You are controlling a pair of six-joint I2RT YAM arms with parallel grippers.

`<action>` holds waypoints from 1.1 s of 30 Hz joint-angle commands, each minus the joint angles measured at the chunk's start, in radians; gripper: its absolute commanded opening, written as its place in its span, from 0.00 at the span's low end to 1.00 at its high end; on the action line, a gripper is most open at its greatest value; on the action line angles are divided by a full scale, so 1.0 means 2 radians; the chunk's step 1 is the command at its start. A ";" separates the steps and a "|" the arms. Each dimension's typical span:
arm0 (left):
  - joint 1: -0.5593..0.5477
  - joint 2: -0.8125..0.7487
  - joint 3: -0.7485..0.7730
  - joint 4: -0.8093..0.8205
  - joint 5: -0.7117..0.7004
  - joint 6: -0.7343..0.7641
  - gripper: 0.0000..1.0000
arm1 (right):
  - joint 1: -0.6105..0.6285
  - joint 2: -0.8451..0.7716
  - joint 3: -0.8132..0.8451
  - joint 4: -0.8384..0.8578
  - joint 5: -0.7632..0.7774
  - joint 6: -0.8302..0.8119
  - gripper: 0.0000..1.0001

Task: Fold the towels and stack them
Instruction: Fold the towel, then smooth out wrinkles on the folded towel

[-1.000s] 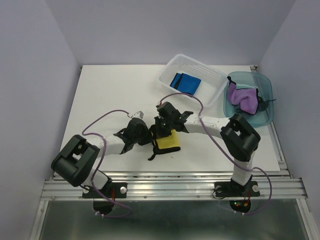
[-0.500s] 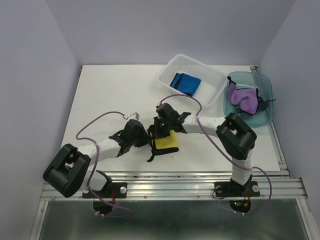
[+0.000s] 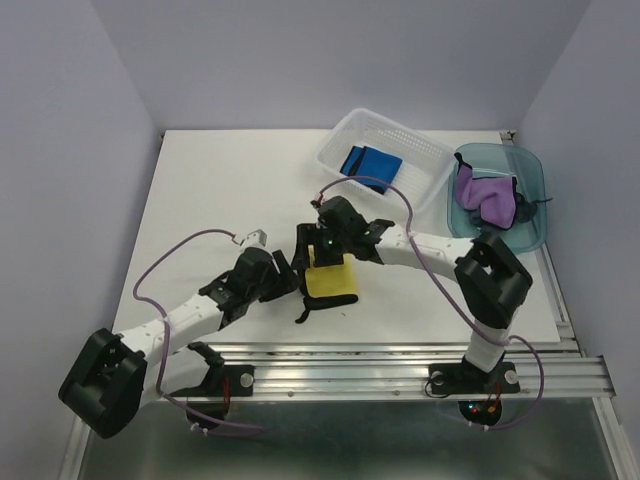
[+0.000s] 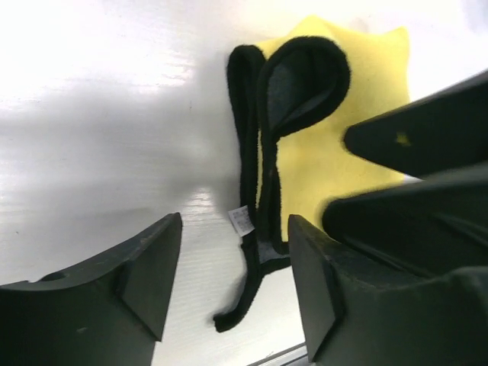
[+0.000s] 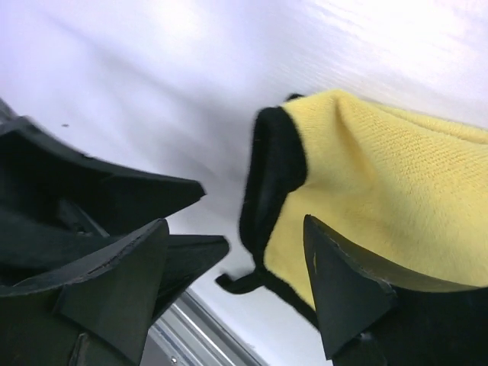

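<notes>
A folded yellow towel (image 3: 331, 281) with black trim lies on the white table near the front edge, also in the left wrist view (image 4: 347, 114) and the right wrist view (image 5: 404, 175). A black trim tail (image 3: 306, 312) trails off its left corner. My left gripper (image 3: 290, 273) (image 4: 232, 267) stands open just left of the towel, nothing between its fingers. My right gripper (image 3: 311, 257) (image 5: 236, 263) is open over the towel's upper-left corner, jaws apart from the cloth. A bright blue towel (image 3: 371, 165) lies folded in the basket. A purple towel (image 3: 484, 199) and a dark one (image 3: 525, 208) sit in the bin.
The white slotted basket (image 3: 427, 152) stands at the back right, and the teal bin (image 3: 533, 176) is beside it at the table's right edge. The metal rail (image 3: 350, 375) runs along the front. The two grippers' fingers are close together by the towel.
Both grippers have opened and let go of the yellow towel, whose left edge still stands up in a curl. The left arm's elbow has swung down and to the left.
</notes>
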 commanded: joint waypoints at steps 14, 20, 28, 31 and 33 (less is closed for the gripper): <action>-0.013 0.062 0.119 0.054 0.044 0.049 0.35 | -0.066 -0.160 -0.079 0.016 0.056 -0.016 0.31; -0.028 0.088 0.155 0.073 0.054 0.065 0.31 | -0.091 -0.122 -0.075 0.039 0.022 -0.024 0.21; -0.024 0.176 0.192 0.063 0.034 0.074 0.20 | -0.108 -0.061 -0.058 0.052 -0.004 -0.019 0.13; -0.010 0.204 0.195 0.050 0.018 0.071 0.16 | -0.114 -0.048 -0.062 0.051 0.002 -0.018 0.13; 0.004 0.209 0.190 0.050 0.018 0.069 0.15 | -0.118 -0.045 -0.071 0.052 0.008 -0.017 0.13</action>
